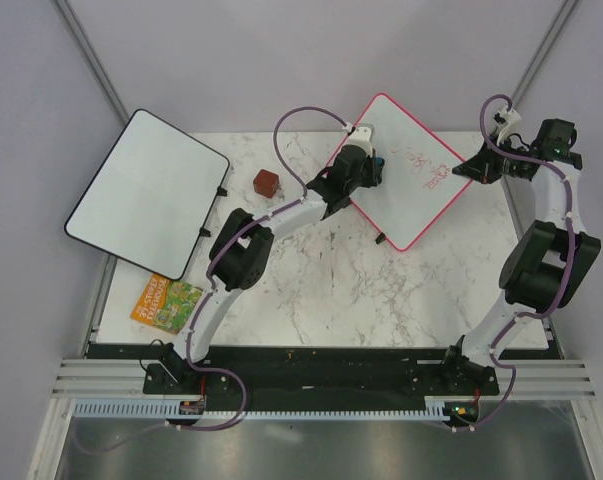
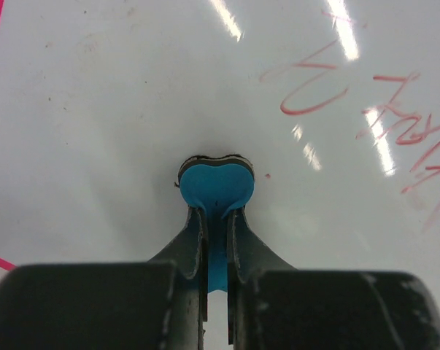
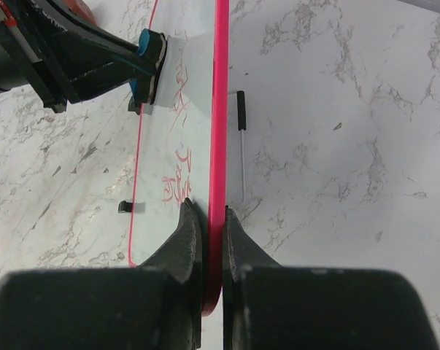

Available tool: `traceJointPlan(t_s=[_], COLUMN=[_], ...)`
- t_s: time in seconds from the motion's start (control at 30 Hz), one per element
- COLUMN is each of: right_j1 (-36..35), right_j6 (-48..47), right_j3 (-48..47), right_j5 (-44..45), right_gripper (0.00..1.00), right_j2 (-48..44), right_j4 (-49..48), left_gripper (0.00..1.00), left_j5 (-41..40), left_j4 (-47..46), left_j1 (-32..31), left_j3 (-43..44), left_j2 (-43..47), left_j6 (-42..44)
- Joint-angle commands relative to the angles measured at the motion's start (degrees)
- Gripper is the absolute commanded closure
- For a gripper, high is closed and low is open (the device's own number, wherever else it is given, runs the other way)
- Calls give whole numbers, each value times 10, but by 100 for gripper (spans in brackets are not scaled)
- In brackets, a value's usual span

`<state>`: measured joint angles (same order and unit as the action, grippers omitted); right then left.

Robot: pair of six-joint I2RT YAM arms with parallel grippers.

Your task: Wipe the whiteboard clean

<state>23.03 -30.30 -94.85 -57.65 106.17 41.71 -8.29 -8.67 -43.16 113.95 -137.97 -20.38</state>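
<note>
The whiteboard [image 1: 411,185], white with a thin pink frame, is tilted up over the back of the marble table, with red handwriting [image 1: 428,168] on its right half. My left gripper [image 1: 373,163] is shut on a blue eraser [image 2: 216,185] whose pad presses on the board face [image 2: 117,109], left of the red writing [image 2: 395,127]. My right gripper [image 3: 213,217] is shut on the board's pink frame edge [image 3: 220,109] at its right corner [image 1: 471,165]. The eraser [image 3: 150,57] and the left gripper's fingers [image 3: 95,55] also show in the right wrist view.
A larger black-framed white board [image 1: 146,195] leans at the table's left. A red-brown cube [image 1: 267,183] sits beside the left arm. A colourful booklet [image 1: 166,303] lies at the front left. A thin rod with a black sleeve behind the pink-framed board is part of its stand.
</note>
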Motion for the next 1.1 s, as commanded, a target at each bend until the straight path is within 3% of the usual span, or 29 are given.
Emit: traceJointPlan(t_s=[0.0,0.13,0.3,0.5,0.73,1.07], right_j1=[-41,-41,-40,-43,-47,-75], right_j6=[-165,-181,-194,-193,-189,-178], right_j3=[36,34,32,22,7,5], right_j5=[83,88,88,90,104,102], right_gripper=[100,100,100,100,100,100], right_j2=[38,38,39,35,30,34], right_j4=[139,155,165,167,174,182], left_gripper=[98,98,98,98,98,98], left_j5=[-20,-18,50,152,140,127], left_j4=[-6,-6,15,83,112,73], left_j1=[5,7,2,-24,-96,-177], left_j3=[85,162,263,259,247,233], left_j2=[-41,-71,-111,-109,-107,-103], left_j6=[-40,-34,2,92,169,171])
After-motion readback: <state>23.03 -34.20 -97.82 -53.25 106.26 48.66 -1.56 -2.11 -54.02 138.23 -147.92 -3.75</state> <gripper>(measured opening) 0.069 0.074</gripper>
